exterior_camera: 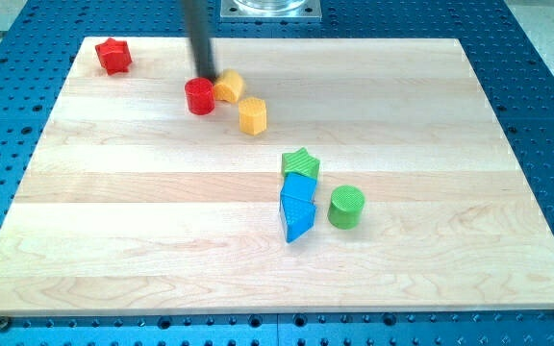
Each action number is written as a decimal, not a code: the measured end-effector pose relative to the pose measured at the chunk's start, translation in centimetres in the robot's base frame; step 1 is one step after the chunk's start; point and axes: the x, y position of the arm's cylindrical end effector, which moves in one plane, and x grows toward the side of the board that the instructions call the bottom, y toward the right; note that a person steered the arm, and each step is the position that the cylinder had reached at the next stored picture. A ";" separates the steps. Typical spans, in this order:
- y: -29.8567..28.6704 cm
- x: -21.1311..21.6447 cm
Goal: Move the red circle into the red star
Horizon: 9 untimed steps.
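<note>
The red circle (199, 97) sits on the wooden board (162, 211) at the upper left of centre. The red star (113, 56) lies near the board's top left corner, well apart from the circle, up and to its left. My tip (206, 76) stands just above the red circle's upper right edge, between it and a yellow block (229, 86). Whether it touches either I cannot tell.
A second yellow block, hexagonal (253, 115), lies right of the red circle. A green star (301, 161), a blue cube (299, 189), a blue triangle (298, 221) and a green cylinder (346, 207) cluster at the board's middle right.
</note>
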 end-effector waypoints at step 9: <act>-6.4 14.4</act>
